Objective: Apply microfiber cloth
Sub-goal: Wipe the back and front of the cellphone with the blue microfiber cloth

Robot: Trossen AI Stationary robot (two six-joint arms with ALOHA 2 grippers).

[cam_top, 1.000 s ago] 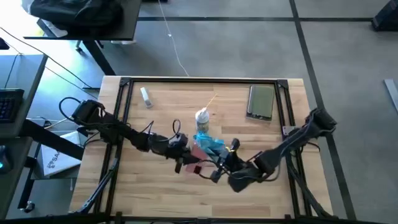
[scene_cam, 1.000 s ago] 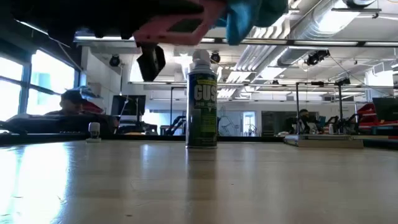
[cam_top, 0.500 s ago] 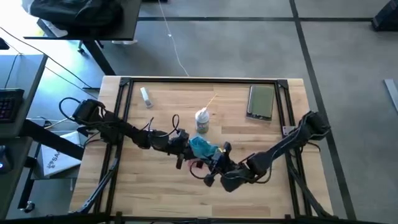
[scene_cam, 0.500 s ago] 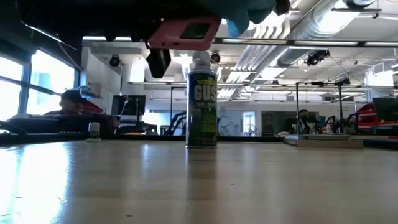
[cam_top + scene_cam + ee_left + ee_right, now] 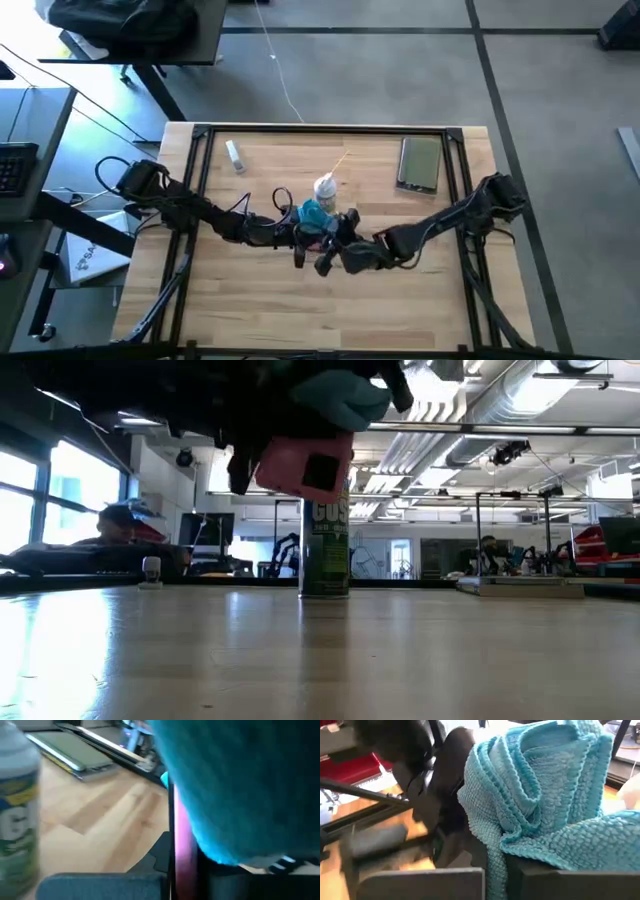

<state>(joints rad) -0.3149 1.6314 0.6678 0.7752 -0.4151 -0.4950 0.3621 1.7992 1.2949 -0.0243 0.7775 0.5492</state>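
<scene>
Stretching across most of the frame in the high view, the wooden tabletop carried both dark arms, which met near its centre. The left arm reached in from the left edge and the right arm from the right edge. Toward the upper right of the tabletop lay a grey-green book-like item, flat and well apart from the arms. Just above the meeting point stood a green spray can, upright, with its white cap showing from above.

The left gripper held a pink phone-like slab off the tabletop; its jaws were clamped on that slab, which showed edge-on in the left wrist view. The right gripper was close against it, jaws closed on the microfiber cloth, whose turquoise folds bunched above the dark fingers in the right wrist view. The cloth sat at the centre of the frame, touching the top of the pink slab, just beside the can.

A small white bottle lay at the upper left of the tabletop.
</scene>
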